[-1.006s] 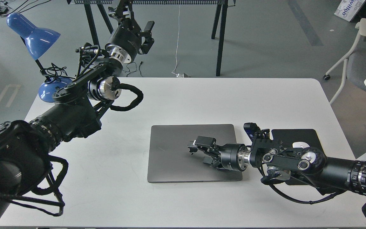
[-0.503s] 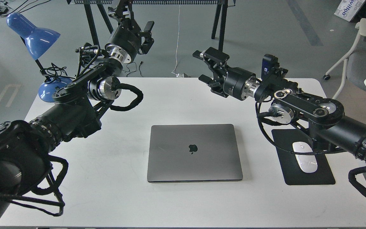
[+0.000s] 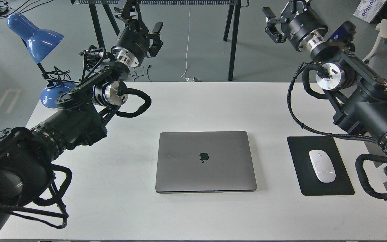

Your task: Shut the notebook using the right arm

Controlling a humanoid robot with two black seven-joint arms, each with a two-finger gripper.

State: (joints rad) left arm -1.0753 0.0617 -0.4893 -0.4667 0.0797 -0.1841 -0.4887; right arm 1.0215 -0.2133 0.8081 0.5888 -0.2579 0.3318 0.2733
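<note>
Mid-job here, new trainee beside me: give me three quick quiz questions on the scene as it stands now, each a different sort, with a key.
1. True or false: the laptop lies shut on the table.
2. What sits on the black mouse pad? A) a white mouse B) a cup C) a phone
3. Fill in: the right pincer hangs ___ the laptop, not touching it.

Key: 1 true, its lid logo faces up. 2 A. 3 far above and to the right of; the left pincer is also raised, near the blue lamp.
</note>
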